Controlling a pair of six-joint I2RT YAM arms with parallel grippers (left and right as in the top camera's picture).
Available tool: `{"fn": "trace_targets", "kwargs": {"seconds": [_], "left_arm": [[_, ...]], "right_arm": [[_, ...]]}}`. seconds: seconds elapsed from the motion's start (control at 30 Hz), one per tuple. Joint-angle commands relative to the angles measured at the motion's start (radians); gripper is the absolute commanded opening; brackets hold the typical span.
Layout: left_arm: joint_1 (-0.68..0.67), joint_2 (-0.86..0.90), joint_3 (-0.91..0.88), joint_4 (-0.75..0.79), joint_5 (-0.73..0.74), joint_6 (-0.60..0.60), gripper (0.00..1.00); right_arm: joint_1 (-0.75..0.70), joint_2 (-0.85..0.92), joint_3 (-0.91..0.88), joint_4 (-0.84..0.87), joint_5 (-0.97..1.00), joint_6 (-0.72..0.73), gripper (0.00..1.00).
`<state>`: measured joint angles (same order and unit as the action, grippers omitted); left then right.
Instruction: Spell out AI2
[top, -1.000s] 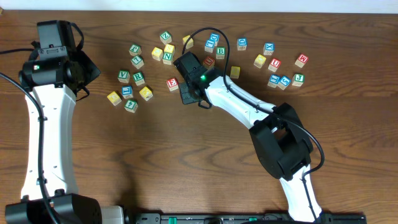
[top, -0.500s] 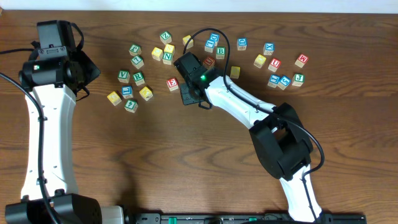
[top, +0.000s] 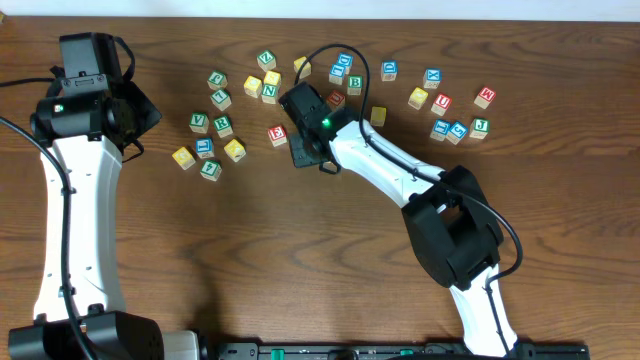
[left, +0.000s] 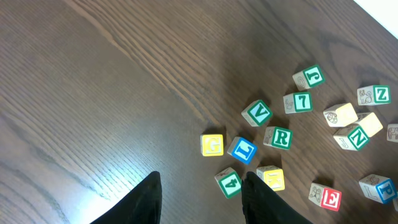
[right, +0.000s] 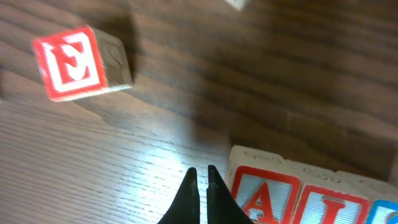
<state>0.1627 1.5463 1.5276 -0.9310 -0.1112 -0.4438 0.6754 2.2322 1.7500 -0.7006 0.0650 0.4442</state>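
- Surroundings: I see lettered blocks scattered over the far half of the wooden table (top: 250, 260). The E block (right: 73, 62) lies alone, close beside the right gripper (right: 199, 186), with only bare wood between them.
- Task items: the A block (right: 264, 198) stands just beside my right fingertips and touches the I block (right: 323, 206). A blue-faced block (right: 387, 211) follows at the frame edge. I cannot pick this row out in the overhead view.
- Right arm: it stretches diagonally across the table with the gripper low over the wood. Its fingers are pressed almost together and hold nothing.
- Left arm: it extends along the left side. The left gripper (left: 202, 204) is raised, with its fingers parted and empty.
- Counts: two arms; eight blocks in the left cluster (top: 223, 126); seven in the right cluster (top: 441, 103).
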Motion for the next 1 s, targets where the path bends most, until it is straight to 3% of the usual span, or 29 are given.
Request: {"fn": "trace_targets", "kwargs": {"seconds": [0.0,0.57,0.97], "left_arm": [[0.002,-0.014,0.014,0.0,-0.01,0.006,0.42],[0.002,-0.014,0.014,0.001,-0.01,0.006,0.42],[0.002,-0.014,0.014,0.001,-0.01,0.006,0.42]], "right_arm": [[-0.012,-0.05,0.047,-0.007,0.015,0.011,0.01],[-0.207,-0.31,0.052,-0.179,0.011,0.007,0.01],[-0.266,-0.241,0.021,-0.29,-0.028,-0.003,0.01]]}}
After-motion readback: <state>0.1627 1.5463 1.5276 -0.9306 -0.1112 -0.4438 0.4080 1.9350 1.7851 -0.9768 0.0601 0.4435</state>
